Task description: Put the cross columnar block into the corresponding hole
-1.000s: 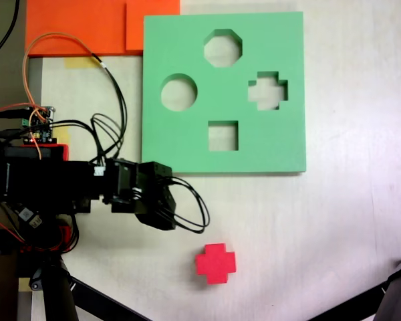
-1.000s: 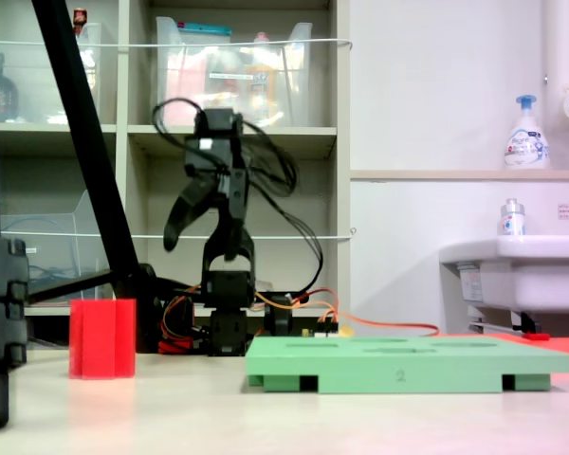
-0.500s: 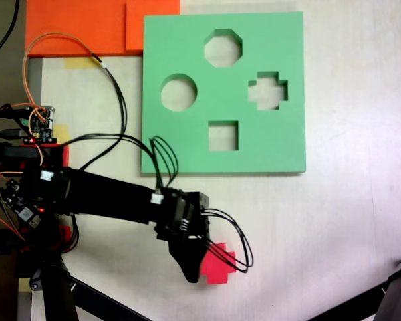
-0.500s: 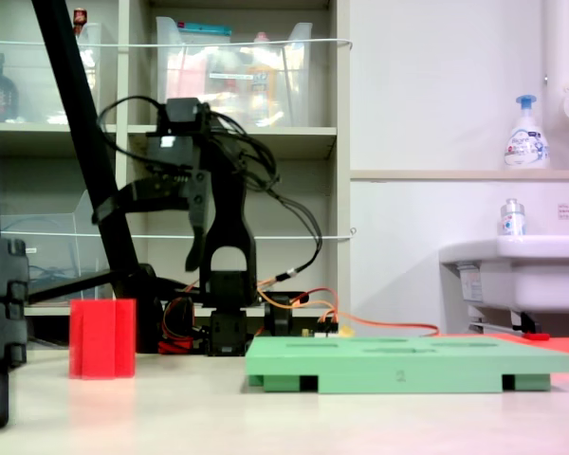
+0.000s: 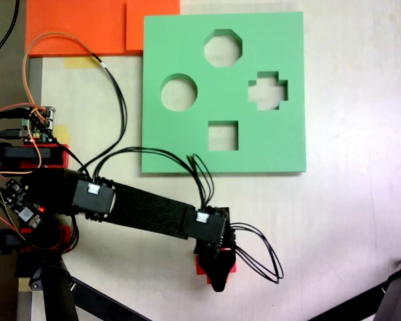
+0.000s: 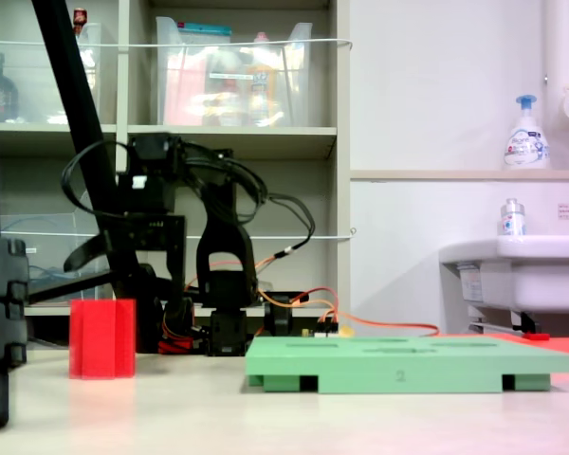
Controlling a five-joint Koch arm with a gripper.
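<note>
On the desk (image 5: pixel 361 221) the green board (image 5: pixel 187 144) lies unmoved, its cross hole (image 5: pixel 267 90) empty. My arm has swung from beside the board to right over the red cross block (image 5: pixel 202 266). End effector (image 5: pixel 217 271) covers it; grip unclear, so grasping comes next.

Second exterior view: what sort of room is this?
Probably a lab or workshop: storage bins on shelves, a sink with a soap bottle, and a small robot arm on the table.
</note>
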